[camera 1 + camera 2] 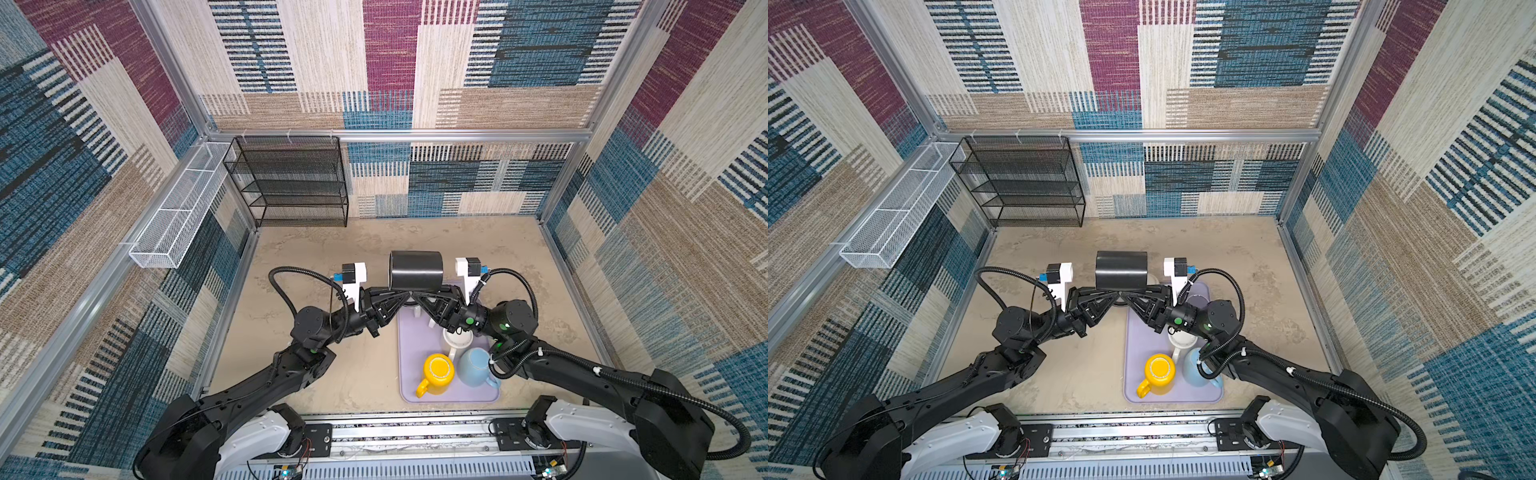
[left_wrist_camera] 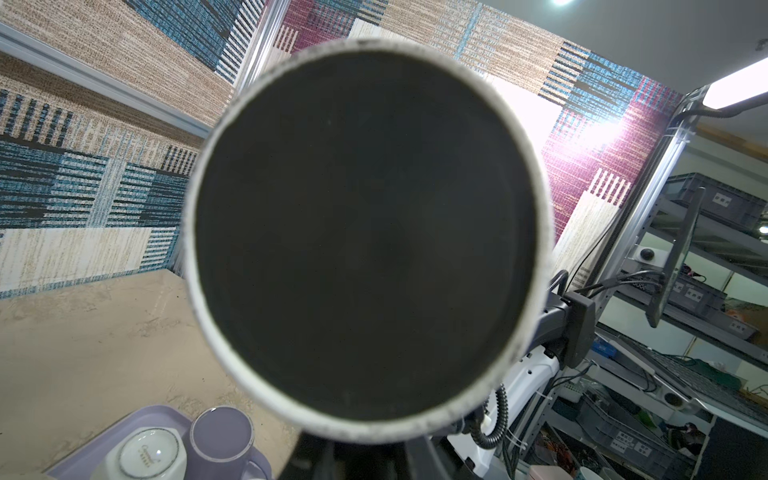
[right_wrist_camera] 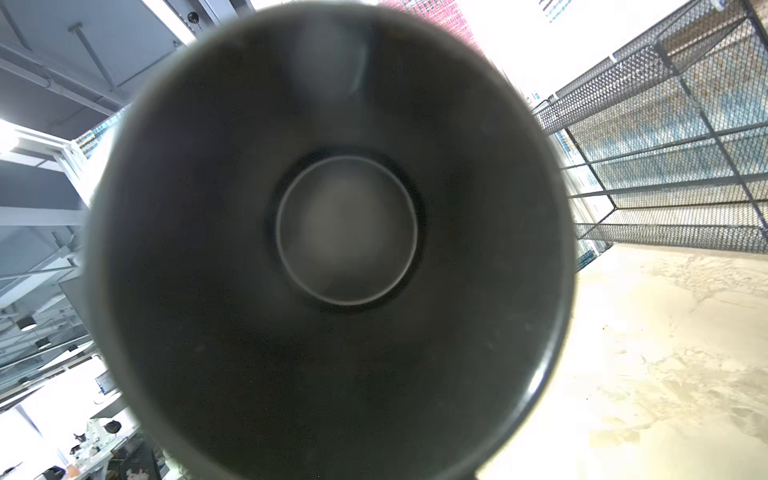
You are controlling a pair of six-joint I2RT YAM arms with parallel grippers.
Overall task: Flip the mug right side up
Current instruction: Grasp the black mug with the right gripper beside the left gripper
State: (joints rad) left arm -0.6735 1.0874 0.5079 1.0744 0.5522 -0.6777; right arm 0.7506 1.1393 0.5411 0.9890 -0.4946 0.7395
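Note:
A black mug (image 1: 415, 270) (image 1: 1121, 270) hangs on its side in the air above the far end of the tray. Its flat base (image 2: 365, 232), ringed in white, fills the left wrist view, and its open mouth (image 3: 332, 232) faces the right wrist camera. Both grippers meet under it from opposite sides. My left gripper (image 1: 405, 297) is shut on the mug's underside, where the handle is hidden. My right gripper (image 1: 420, 298) mirrors it, fingers drawn to a point at the same spot. Neither wrist view shows the fingertips clearly.
A lilac tray (image 1: 409, 374) lies below the arms with a yellow mug (image 1: 436, 374), a light blue mug (image 1: 476, 368), a white cup (image 1: 457, 340) and a lilac mug (image 2: 222, 432). A black mesh shelf (image 1: 291, 183) and a white wire basket (image 1: 178, 208) stand at the back left.

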